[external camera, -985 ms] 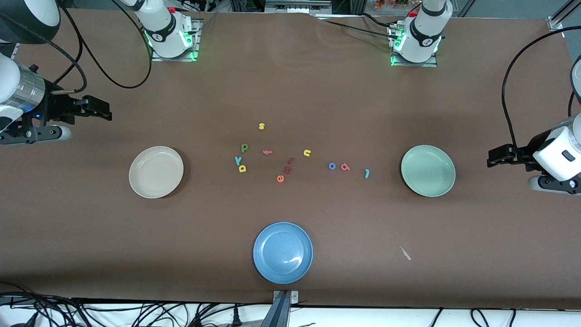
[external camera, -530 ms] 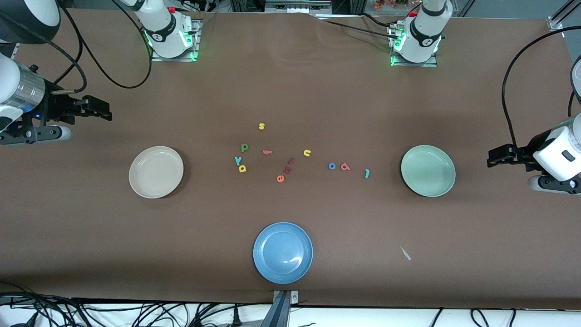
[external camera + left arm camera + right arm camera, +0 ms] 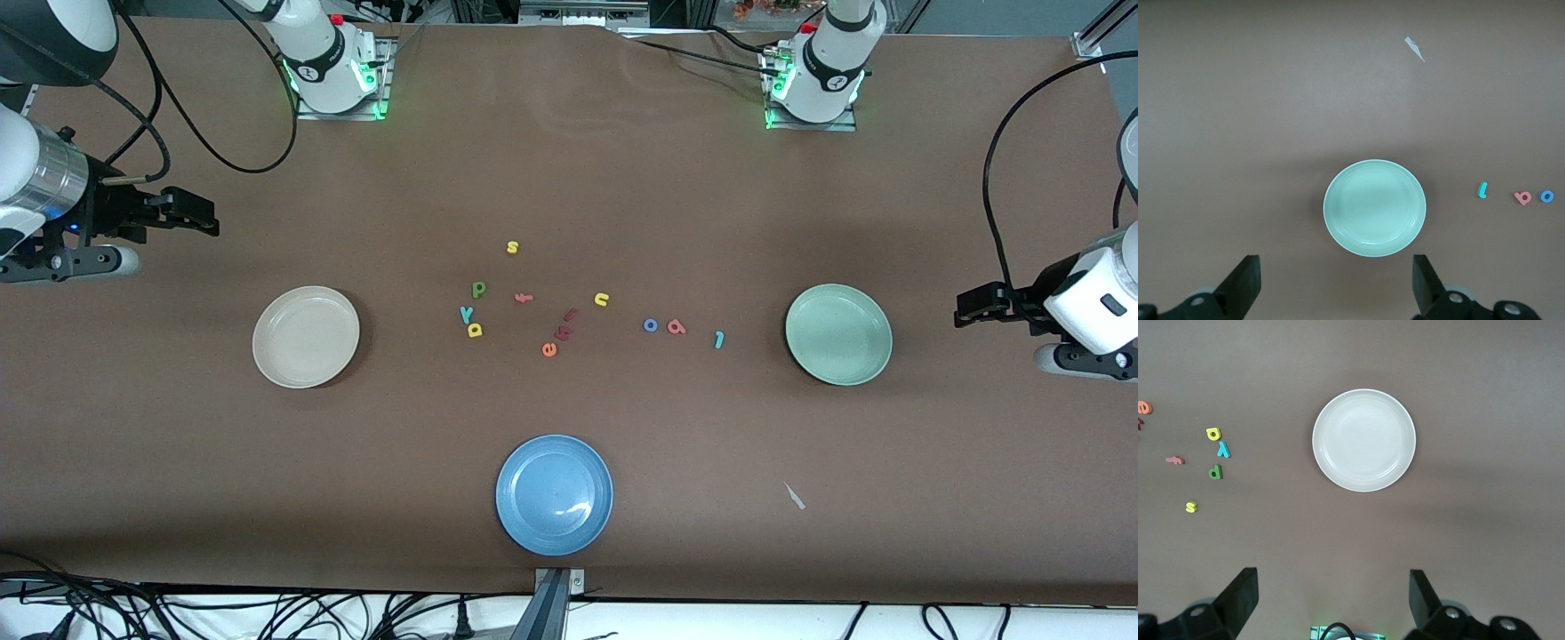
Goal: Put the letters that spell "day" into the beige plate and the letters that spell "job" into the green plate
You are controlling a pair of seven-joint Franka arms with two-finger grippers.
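Teal foam "y" touches yellow foam "a": pinch singly, carry to round cream-beige plate. Right gripper, left gripper wide open, empty, parked at table ends.

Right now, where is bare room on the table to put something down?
Bare brown table lies between the beige plate and the blue plate, and between the blue plate and the green plate. The middle, around the foam letters, is crowded.

Matt brown cloth-like surface, faintly creased. Beige plate, green plate and blue plate: smooth, slightly glossy. Letters: matt foam. Grippers' fingers: matt black plastic.
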